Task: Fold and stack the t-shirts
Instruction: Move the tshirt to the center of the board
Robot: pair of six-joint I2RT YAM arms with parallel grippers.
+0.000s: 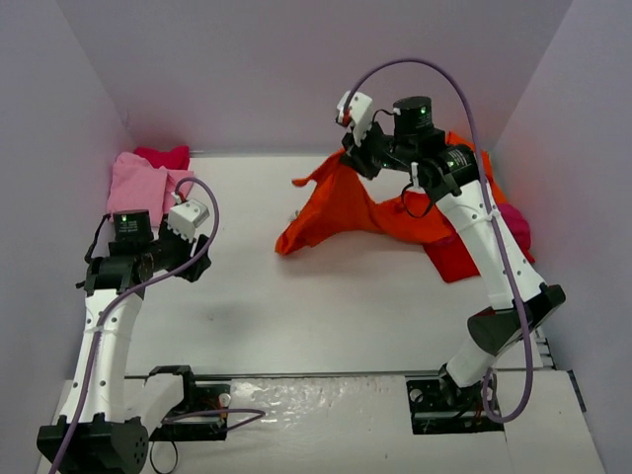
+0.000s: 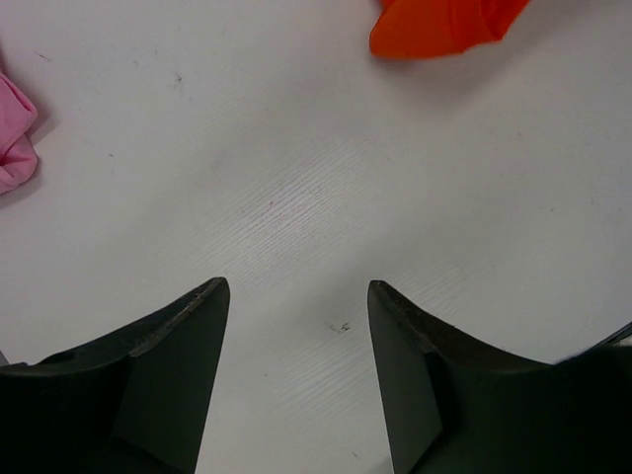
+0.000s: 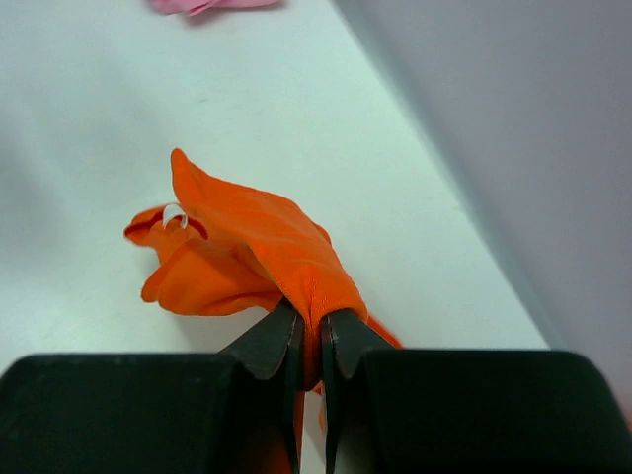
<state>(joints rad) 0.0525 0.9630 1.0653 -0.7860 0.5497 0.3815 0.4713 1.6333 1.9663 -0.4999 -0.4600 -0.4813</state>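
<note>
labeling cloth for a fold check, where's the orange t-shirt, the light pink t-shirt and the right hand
orange t-shirt (image 1: pixel 341 209): top view, middle of the draped cloth
light pink t-shirt (image 1: pixel 138 183): top view, middle of its top face
right hand (image 3: pixel 309 318): right wrist view, between fingertips shut on the orange t-shirt

The left gripper (image 2: pixel 296 286) hangs open over the white table (image 2: pixel 296 178). Orange cloth (image 2: pixel 439 25) lies ahead to the right and pink cloth (image 2: pixel 15 138) ahead to the left.

My right arm (image 1: pixel 484 237) covers the right part of the bright orange cloth t-shirt (image 1: pixel 341 212) and much of the red cloth t-shirt (image 1: pixel 452 259). My left wrist view cuts off the light pink cloth t-shirt (image 2: pixel 15 138) at its left edge and the orange one at its far edge. The pinched fold vanishes inside my right pincer (image 3: pixel 310 318)
</note>
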